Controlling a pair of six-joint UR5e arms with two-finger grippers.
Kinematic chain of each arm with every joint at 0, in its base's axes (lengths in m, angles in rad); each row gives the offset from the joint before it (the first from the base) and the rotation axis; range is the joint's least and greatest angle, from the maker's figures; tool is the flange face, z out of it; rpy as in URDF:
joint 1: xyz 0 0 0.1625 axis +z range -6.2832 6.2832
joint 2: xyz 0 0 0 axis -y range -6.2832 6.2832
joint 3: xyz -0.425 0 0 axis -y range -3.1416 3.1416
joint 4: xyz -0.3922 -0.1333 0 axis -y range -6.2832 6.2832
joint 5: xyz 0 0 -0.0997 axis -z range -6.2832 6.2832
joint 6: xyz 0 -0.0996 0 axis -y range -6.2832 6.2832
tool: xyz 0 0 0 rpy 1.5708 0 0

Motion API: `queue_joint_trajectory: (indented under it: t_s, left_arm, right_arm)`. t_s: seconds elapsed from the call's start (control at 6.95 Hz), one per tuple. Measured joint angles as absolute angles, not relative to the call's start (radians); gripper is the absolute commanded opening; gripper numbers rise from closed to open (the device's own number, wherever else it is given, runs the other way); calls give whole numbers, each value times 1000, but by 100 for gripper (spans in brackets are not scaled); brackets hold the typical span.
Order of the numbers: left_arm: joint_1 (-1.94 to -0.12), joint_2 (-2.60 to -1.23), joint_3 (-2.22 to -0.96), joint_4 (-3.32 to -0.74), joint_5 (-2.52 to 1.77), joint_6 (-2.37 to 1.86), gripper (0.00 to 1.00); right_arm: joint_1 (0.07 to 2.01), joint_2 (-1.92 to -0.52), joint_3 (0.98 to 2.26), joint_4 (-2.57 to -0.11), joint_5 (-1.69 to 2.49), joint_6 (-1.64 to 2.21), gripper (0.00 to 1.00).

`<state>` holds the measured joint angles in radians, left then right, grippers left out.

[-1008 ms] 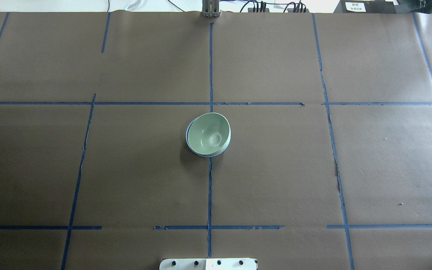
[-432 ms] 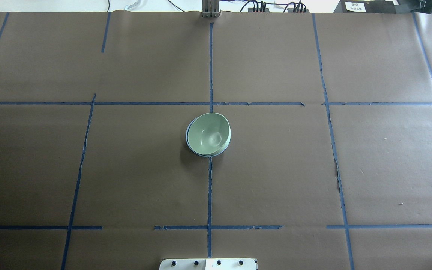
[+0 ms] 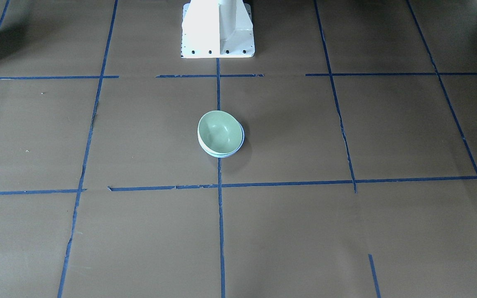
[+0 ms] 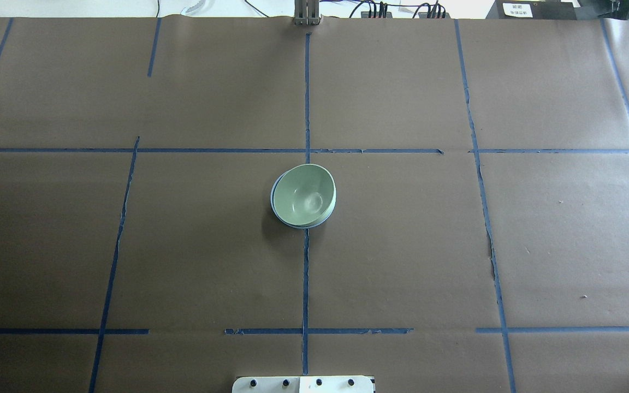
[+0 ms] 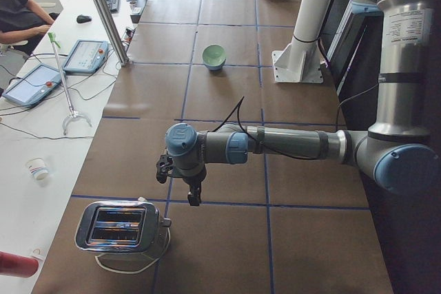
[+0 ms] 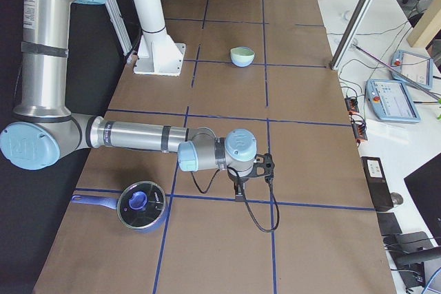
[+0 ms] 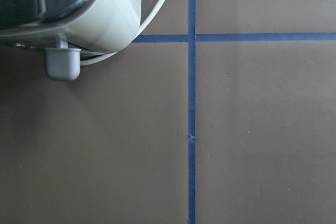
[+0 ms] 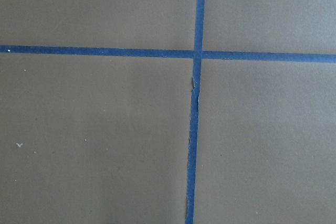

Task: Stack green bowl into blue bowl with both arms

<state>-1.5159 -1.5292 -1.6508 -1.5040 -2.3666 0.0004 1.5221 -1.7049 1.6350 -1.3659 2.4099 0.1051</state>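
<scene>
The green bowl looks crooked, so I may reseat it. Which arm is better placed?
Left, marginally: the green bowl, nested in the blue bowl, sits slightly left of the centre tape. The left gripper and right gripper both hang far away.

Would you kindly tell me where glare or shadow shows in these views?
Overhead exterior: a soft highlight sits inside the green bowl, its shadow falling toward the view's lower left. Exterior front-facing: the white pedestal is blown out, nearly featureless.

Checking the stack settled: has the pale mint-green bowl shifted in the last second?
No: the mint-green bowl stays put over the centre blue tape line.
</scene>
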Motion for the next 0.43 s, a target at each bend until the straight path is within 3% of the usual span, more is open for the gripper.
queue_joint_trajectory:
  t_s: [0.43]
  left_arm:
    - [-1516,-1528,-1632,-1505,-2364,37,100]
  right_arm:
    - [1612,-1700,1667,-1450,2428,102,100]
